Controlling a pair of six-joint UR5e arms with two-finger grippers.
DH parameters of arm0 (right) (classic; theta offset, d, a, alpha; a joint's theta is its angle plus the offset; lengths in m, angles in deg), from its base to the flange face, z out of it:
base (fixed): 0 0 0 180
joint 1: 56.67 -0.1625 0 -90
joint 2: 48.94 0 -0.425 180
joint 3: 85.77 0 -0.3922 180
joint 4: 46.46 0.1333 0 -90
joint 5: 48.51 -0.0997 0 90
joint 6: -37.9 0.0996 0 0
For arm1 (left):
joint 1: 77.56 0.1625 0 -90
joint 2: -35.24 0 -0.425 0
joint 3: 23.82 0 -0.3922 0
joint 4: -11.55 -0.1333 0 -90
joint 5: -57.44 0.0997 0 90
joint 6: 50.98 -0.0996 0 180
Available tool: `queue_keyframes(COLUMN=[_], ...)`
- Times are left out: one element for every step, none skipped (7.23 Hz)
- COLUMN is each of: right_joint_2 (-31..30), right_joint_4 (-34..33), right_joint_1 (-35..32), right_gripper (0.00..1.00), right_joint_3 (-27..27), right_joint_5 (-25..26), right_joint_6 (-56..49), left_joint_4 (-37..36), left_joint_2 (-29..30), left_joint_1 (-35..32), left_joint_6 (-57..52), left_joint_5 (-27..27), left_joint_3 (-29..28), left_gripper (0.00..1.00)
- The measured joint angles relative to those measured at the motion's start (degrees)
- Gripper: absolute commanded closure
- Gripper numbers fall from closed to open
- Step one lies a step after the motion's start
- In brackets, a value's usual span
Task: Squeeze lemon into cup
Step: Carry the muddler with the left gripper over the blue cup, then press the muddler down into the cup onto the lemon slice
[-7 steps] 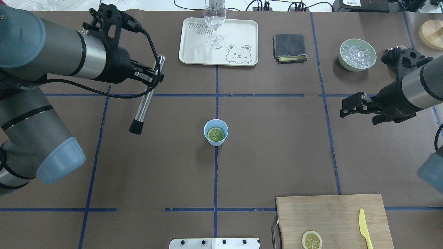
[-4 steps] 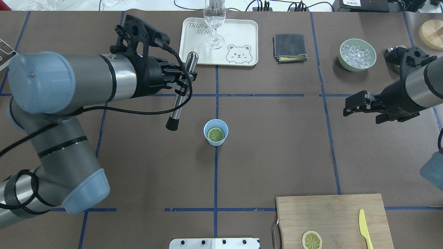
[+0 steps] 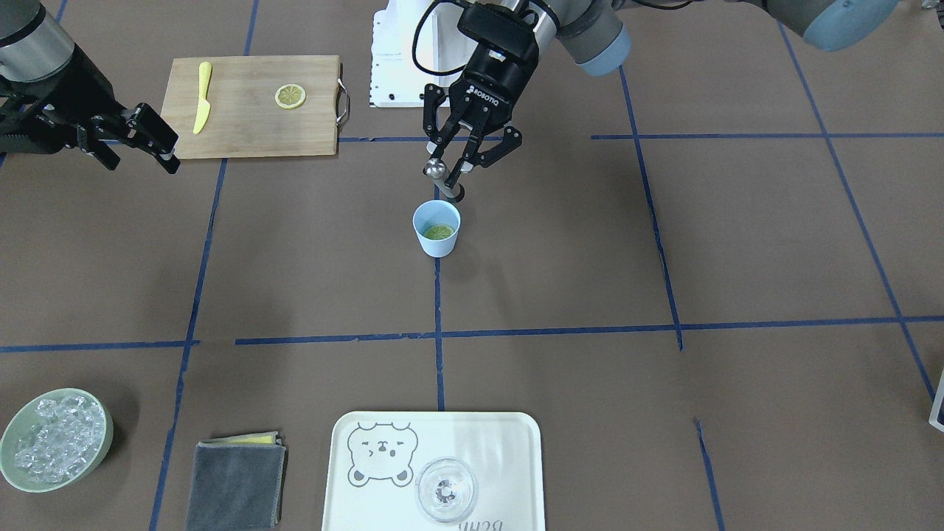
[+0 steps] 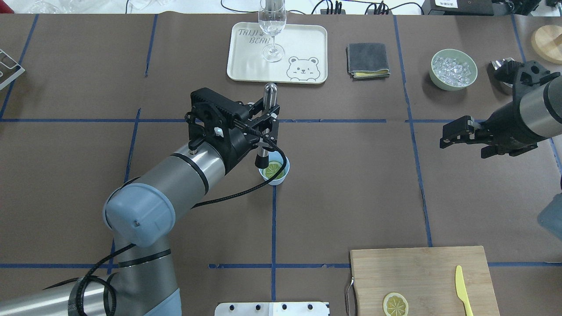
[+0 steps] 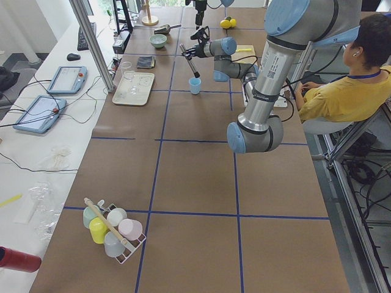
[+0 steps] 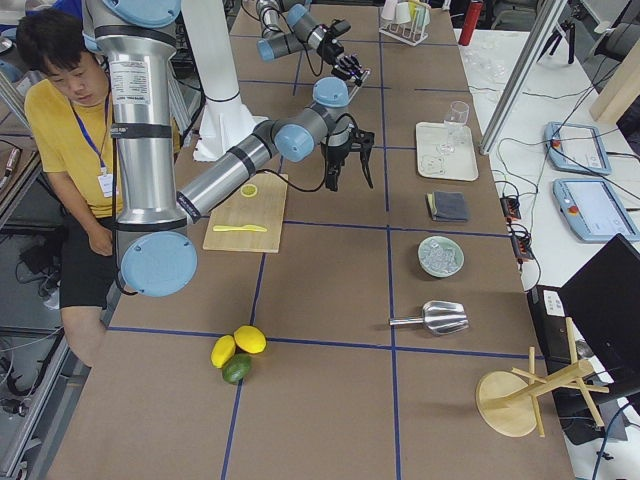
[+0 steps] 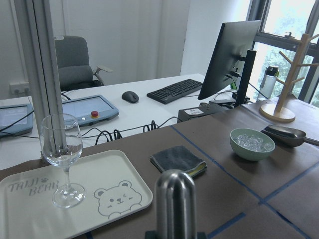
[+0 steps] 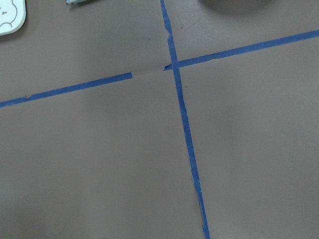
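Observation:
The light-blue cup (image 4: 281, 175) (image 3: 436, 242) stands at the table's middle, and a lemon slice (image 4: 275, 168) (image 3: 439, 232) lies flat inside it. My left gripper (image 4: 264, 129) (image 3: 456, 171) is shut on a steel muddler (image 4: 268, 103) (image 7: 175, 204) with a black tip. The rod leans nearly upright. Its tip hangs above the cup's left edge. My right gripper (image 4: 444, 137) (image 3: 171, 153) hovers open and empty far to the right of the cup.
A second lemon slice (image 4: 395, 304) and a yellow knife (image 4: 461, 289) lie on the wooden board (image 4: 421, 272) at the front right. At the back are a bear tray (image 4: 307, 48) with a wine glass (image 4: 272, 30), a grey cloth (image 4: 368, 60) and a green bowl of ice (image 4: 453, 69).
My left arm has swung right from the table's left side, carrying the muddler to the cup and tipping it more upright. The right gripper has drifted slightly to the right.

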Motion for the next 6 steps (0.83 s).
queue_keyframes(right_joint_2=[0.0, -0.1, 0.0, 0.0, 0.0, 0.0], right_joint_4=[0.0, 0.0, 0.0, 0.0, 0.0, 0.0], right_joint_1=[0.0, 0.0, 0.1, 0.1, 0.1, 0.1], right_gripper=[0.00, 0.00, 0.00, 0.00, 0.00, 0.00], right_joint_3=[0.0, 0.0, 0.1, 0.1, 0.2, 0.2], right_joint_5=[0.0, 0.0, 0.0, 0.0, 0.0, 0.0], right_joint_6=[0.0, 0.1, 0.1, 0.1, 0.2, 0.3], left_joint_4=[1.5, 2.0, 2.3, 2.4, 2.4, 2.5], left_joint_2=[1.3, 2.4, 2.9, 3.1, 3.5, 4.2], left_joint_1=[1.0, 1.5, 1.7, 2.1, 2.5, 2.7], left_joint_6=[-0.1, -0.1, -0.1, 0.1, 0.5, 1.0], left_joint_5=[2.4, 3.4, 3.8, 4.0, 4.1, 4.1], left_joint_3=[-2.3, -4.2, -5.8, -7.1, -8.8, -10.9], left_gripper=[1.00, 1.00, 1.00, 1.00, 1.00, 1.00])
